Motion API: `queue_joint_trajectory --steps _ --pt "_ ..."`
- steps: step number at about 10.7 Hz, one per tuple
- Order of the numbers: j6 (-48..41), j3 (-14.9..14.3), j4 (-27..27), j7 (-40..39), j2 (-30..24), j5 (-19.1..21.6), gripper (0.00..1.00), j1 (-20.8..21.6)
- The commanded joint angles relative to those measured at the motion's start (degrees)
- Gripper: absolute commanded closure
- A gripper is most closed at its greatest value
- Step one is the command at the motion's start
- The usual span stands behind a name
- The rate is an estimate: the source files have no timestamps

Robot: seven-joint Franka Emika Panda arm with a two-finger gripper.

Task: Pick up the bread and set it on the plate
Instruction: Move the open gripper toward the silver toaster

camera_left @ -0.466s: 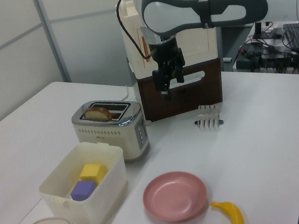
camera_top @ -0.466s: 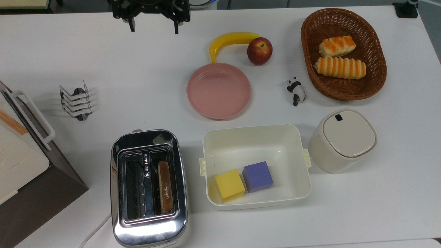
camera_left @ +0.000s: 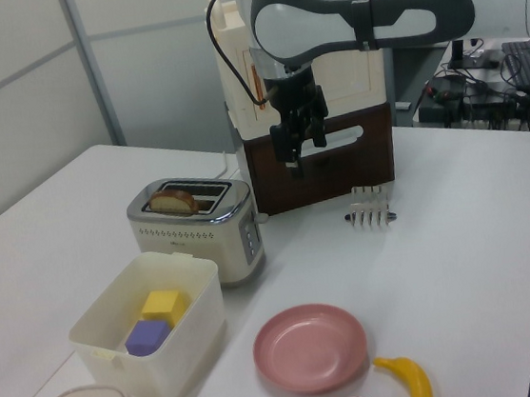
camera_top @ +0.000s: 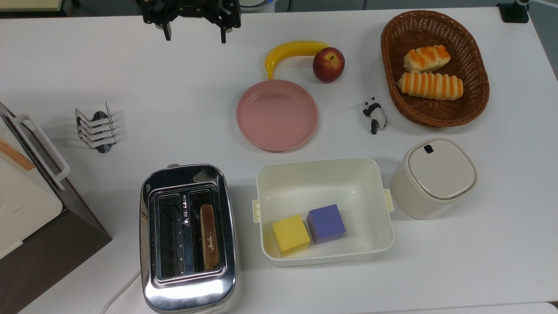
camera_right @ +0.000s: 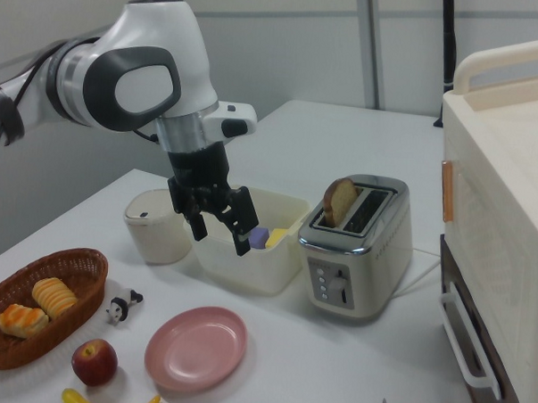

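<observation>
Top view: bread point(camera_top: 209, 237) upright in toaster point(camera_top: 188, 237), well apart from wide-open, empty jaws at far edge.

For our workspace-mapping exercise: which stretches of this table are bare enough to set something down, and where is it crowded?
Bare: between the toast rack and plate, and the top view's lower right beyond the lidded canister. Crowded: banana, apple, panda, basket; toaster beside tub.

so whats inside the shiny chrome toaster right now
One slot of the chrome toaster holds the brown bread slice, standing on edge with its top poking out in the right view. The other slot looks empty from above. The slice's lower part is hidden inside the toaster.
</observation>
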Motion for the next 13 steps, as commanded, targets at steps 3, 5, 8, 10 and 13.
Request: queue_joint_trajectory --steps 3,5,8,10,13 --pt "0.5 -0.3 -2.3 0.4 -1.7 0.6 0.00 0.3" --pt "0.9 -0.3 -2.1 -0.3 -1.4 0.5 0.00 0.3" --pt "6.1 -0.2 -2.3 -0.5 -0.7 0.6 0.00 0.3" --pt "10.5 0.0 -2.3 -0.6 0.9 1.2 0.00 0.5" --pt "20.0 0.1 -2.1 -0.5 2.8 -0.1 0.00 0.8"
